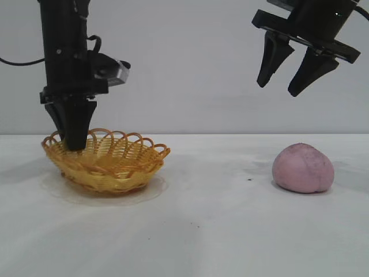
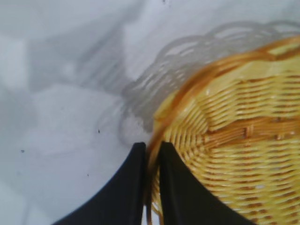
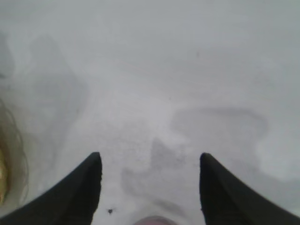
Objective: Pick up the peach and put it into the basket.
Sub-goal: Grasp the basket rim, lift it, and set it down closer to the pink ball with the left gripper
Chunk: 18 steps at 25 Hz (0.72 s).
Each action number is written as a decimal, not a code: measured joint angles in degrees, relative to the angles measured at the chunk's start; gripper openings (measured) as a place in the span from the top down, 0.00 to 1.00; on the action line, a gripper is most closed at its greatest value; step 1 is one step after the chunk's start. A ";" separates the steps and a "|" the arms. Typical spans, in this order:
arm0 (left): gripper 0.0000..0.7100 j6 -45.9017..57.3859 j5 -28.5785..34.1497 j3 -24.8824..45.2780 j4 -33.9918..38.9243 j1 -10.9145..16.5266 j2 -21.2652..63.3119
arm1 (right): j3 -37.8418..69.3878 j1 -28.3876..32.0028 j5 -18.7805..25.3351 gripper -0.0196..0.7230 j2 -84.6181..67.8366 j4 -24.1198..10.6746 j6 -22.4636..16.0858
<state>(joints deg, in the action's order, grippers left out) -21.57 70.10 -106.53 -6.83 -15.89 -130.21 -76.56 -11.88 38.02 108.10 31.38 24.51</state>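
Status: the pick has not begun. The peach [image 1: 303,168] sits on the white worktop [image 1: 219,219] at your right side of the exterior view, untouched and well apart from the basket [image 1: 109,164], which stands at the left with nothing in it as far as the weave shows. Everything is left to do: descend, grasp, carry across, release.

Right hand [image 1: 289,77]: raised high above the worktop, roughly over the peach and a little toward the basket side. It tilts, fingers pointing down and spread wide with nothing between them. In the right wrist view only a sliver of pink shows at the frame edge between the two fingertips [image 3: 84,187], so you appear lined up over the fruit but far above it.

Left hand [image 1: 74,144]: low at the basket's far-left rim, arm near vertical. The left wrist view shows its two fingers [image 2: 126,187] pinched on the looped edge of the weave, one on each side of the rim, so read it as clamped on the basket, likely starting to move it.

Judgement: you will need a straight drop with the right hand kept wide, since the peach is broad and rounded.
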 joint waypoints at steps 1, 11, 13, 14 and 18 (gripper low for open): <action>1.00 2.91 0.00 -0.25 -0.60 0.14 0.61 | 0.00 0.00 0.00 0.41 0.00 0.00 0.00; 1.00 19.40 0.09 -0.40 -10.19 2.08 11.86 | 0.00 0.00 0.00 0.41 0.00 -0.09 0.00; 1.00 20.61 -0.03 1.73 -12.61 1.73 13.32 | 0.00 0.00 0.00 0.41 0.00 -0.09 0.00; 1.00 21.42 -0.15 3.76 -13.83 1.45 14.15 | 0.00 0.00 0.00 0.41 0.00 -0.09 0.00; 1.00 22.87 -6.56 16.09 -17.97 0.20 17.88 | 0.00 0.00 -0.10 0.41 0.00 -0.09 0.00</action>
<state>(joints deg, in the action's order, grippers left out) 1.30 63.55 -90.43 -24.80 -15.69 -112.33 -76.56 -11.88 37.92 108.10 31.29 24.51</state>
